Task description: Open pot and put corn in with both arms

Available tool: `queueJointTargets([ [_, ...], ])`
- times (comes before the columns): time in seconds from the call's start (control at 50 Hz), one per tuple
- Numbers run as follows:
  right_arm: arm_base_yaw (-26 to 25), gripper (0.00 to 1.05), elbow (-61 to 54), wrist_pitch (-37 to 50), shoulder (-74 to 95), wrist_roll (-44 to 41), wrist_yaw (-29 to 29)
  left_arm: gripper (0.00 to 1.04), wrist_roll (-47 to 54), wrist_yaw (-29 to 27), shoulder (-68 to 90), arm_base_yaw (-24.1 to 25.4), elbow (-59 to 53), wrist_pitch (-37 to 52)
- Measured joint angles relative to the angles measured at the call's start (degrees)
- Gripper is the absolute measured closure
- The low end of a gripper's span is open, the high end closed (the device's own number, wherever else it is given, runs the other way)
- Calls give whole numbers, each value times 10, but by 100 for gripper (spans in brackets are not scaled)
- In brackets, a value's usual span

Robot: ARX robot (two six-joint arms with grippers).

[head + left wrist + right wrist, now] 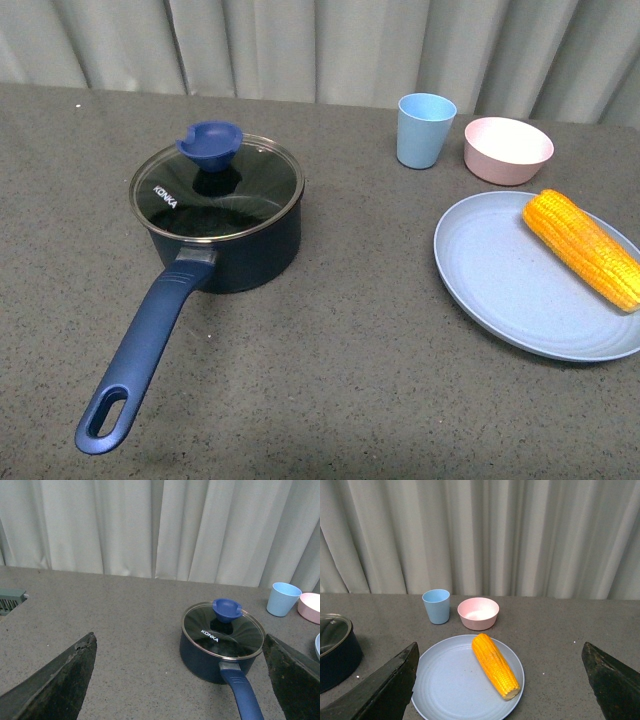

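1. Because the glass lid (pixel 216 195) sits closed on the saucepan (pixel 225 250), left of centre in the front view, its removal comes first. Judged rigid, smooth and breakable, it is best taken by its blue knob (pixel 209 143).
2. The corn cob (pixel 583 246) lies on the blue plate (pixel 490 290) at the right of the frame. Judged firm, light and prone to roll, it should be grasped across its middle.
3. The left gripper (pixel 180 636) and the right gripper (pixel 500 645) are each spread wide, holding nothing.
4. Count: one saucepan, one lid, one cob, one plate, one blue cup (pixel 425 130), one pink bowl (pixel 507 150), all on the worktop (pixel 330 380).
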Motion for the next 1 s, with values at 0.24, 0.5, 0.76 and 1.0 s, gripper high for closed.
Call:
queueJointTargets([
  [0.24, 0, 9, 0, 0, 0, 0, 0, 7, 0, 0, 0, 0, 0, 0],
  [0.5, 0, 9, 0, 0, 0, 0, 0, 7, 0, 0, 0, 0, 0, 0],
  [0.76, 0, 9, 0, 0, 0, 0, 0, 7, 0, 0, 0, 0, 0, 0],
  [1.0, 0, 9, 0, 0, 0, 0, 0, 7, 0, 0, 0, 0, 0, 0],
])
